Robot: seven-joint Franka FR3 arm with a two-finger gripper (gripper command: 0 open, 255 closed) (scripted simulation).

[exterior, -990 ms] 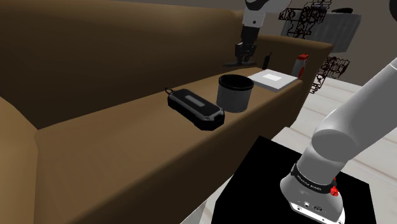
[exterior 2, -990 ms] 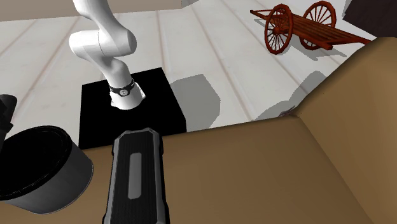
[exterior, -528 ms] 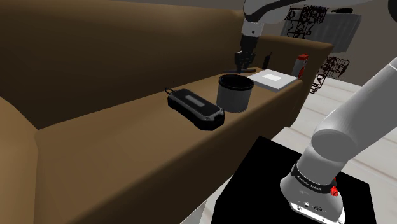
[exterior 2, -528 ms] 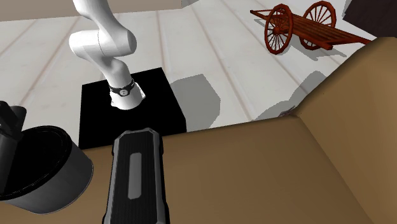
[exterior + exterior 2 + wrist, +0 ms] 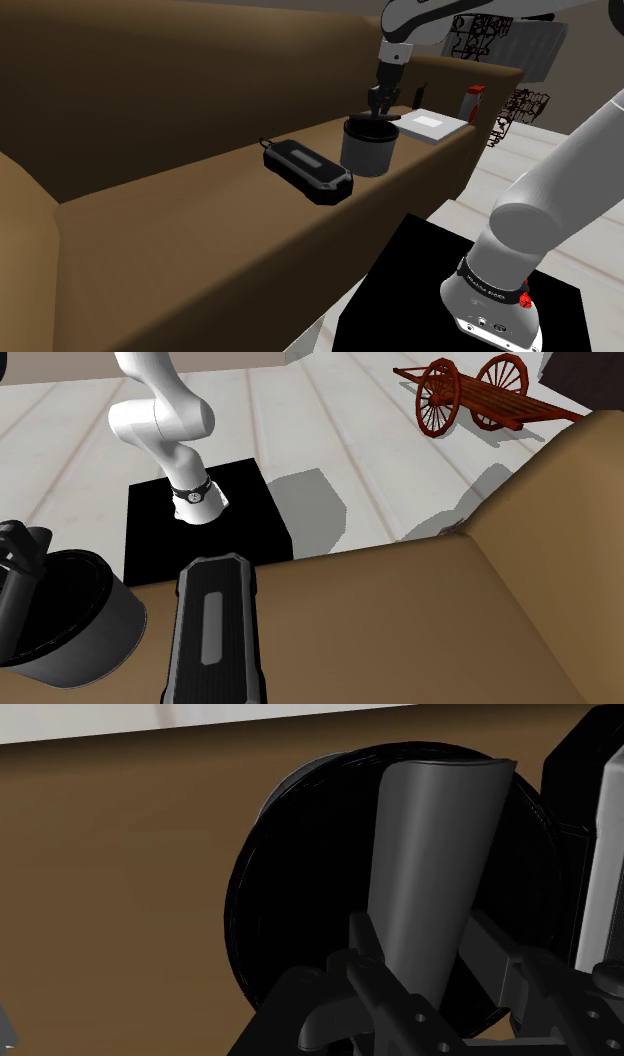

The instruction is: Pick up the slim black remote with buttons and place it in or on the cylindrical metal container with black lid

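I see the arm (image 5: 565, 170) at the shoulder view's lower right as smooth, rounded white links. A dark joint band (image 5: 488, 283) carries pale lettering and red marks. The white base flange (image 5: 490, 325) beneath shows small holes. The gripper (image 5: 381, 106), upper centre, is all black. In the wrist view, round screw heads (image 5: 415, 1017) sit on it.

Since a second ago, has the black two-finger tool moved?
Yes. In the shoulder view the tool has come down, from beyond the grey cylindrical container to over its opening.

Opposing exterior views across one sofa (image 5: 150, 230)
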